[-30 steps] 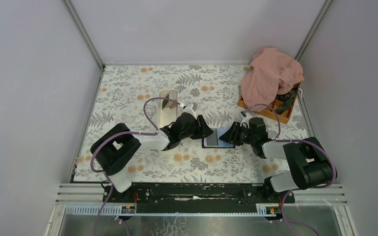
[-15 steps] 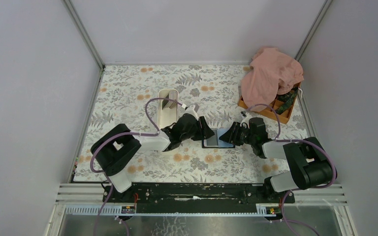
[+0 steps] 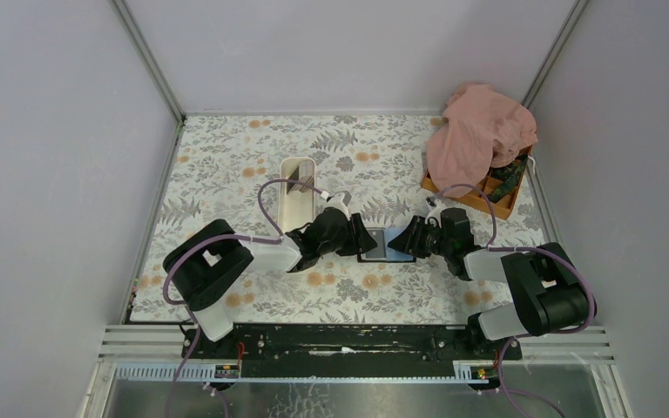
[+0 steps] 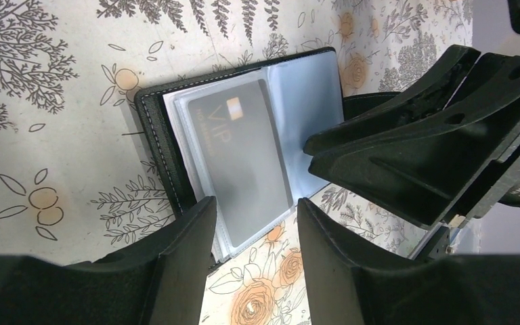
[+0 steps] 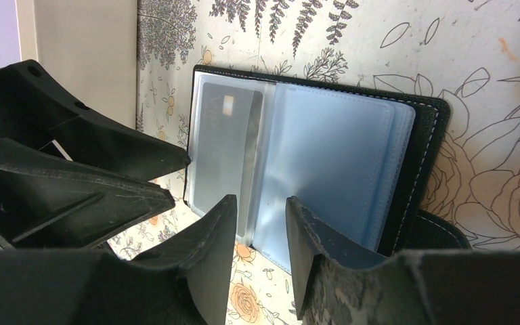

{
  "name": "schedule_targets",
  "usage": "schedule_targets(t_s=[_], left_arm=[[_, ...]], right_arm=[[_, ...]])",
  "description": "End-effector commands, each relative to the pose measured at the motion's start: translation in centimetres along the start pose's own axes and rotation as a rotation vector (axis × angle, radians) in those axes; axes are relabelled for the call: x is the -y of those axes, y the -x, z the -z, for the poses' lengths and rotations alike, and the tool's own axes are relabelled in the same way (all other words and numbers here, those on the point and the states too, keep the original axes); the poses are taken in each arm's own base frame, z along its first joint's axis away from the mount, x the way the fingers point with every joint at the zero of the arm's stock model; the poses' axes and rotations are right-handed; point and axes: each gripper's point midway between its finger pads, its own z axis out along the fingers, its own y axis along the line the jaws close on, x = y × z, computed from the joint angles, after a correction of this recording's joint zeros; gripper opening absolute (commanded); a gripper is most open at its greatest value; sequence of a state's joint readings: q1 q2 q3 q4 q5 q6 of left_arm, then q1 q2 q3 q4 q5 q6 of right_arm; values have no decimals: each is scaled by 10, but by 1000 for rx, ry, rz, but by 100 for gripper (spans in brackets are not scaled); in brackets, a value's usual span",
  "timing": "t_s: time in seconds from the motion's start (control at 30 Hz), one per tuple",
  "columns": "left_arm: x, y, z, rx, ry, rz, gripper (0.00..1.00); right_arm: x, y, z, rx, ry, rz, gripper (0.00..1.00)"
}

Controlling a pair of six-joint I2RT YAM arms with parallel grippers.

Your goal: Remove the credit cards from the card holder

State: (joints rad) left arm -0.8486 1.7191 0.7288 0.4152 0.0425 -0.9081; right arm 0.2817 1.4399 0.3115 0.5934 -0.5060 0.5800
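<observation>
The card holder lies open on the counter, about midway between the side edges and nearer the near edge. The left gripper and right gripper flank it, both released and clamping nothing. The dark card sits fully inside its clear sleeve. If you pinch sleeve and card together, the holder will probably lift or drag. If it is left unpinned, it may fold shut.

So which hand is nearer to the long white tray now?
Left. The left hand is just right of the near end of the white tray. The right hand is farther right, on the other side of the open card holder.
</observation>
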Motion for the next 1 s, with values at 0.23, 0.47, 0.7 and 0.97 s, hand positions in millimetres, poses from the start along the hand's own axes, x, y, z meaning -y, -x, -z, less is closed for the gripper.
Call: schedule_targets(t_s=[0.23,0.47,0.7,0.97], left_arm=[[-3,-3,-2,8,-4,5,55],[-3,-4,-4,4,-5,4,55],[-4,-10,-6,-15,-7,9,55],[-6,-13,-4,-19,0,1,55]], right_arm=[[11,-1,1,-6,-64,21,41],[11,-2,0,-8,-64,22,41],[13,-3,0,-10,-68,20,41],[12,-2,0,-9,-66,22,41]])
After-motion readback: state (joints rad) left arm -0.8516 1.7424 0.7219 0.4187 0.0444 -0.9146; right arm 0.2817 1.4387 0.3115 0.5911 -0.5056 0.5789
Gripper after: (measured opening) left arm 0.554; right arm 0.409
